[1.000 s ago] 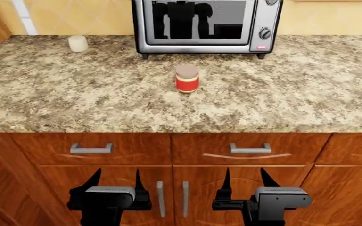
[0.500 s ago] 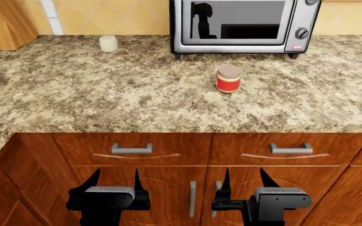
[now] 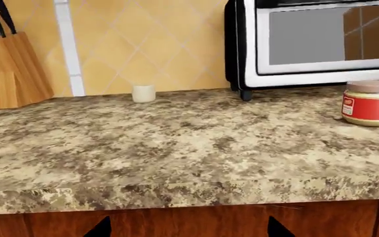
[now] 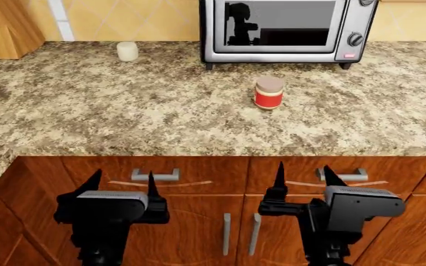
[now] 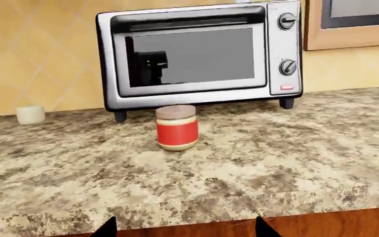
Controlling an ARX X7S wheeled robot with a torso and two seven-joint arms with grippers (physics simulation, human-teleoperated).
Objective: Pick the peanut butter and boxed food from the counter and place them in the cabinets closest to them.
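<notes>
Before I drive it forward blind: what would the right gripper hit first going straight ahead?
Likely the counter: its front edge fills the right wrist view just beyond the open right gripper, with the peanut butter higher and farther.

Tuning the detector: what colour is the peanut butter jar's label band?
Red, on the peanut butter, under a flat tan-brown lid. Clearest in the right wrist view.

Since half a second ago: left gripper (image 4: 122, 184) higher in the head view, fingertips now level with the drawer handle (image 4: 155, 175), jaws parted as before; right gripper (image 4: 301, 176) likewise raised, its tips now up against the drawer fronts beside the right-hand handle (image 4: 341, 174); reflection in the toaster oven (image 4: 287, 30) door altered
</notes>
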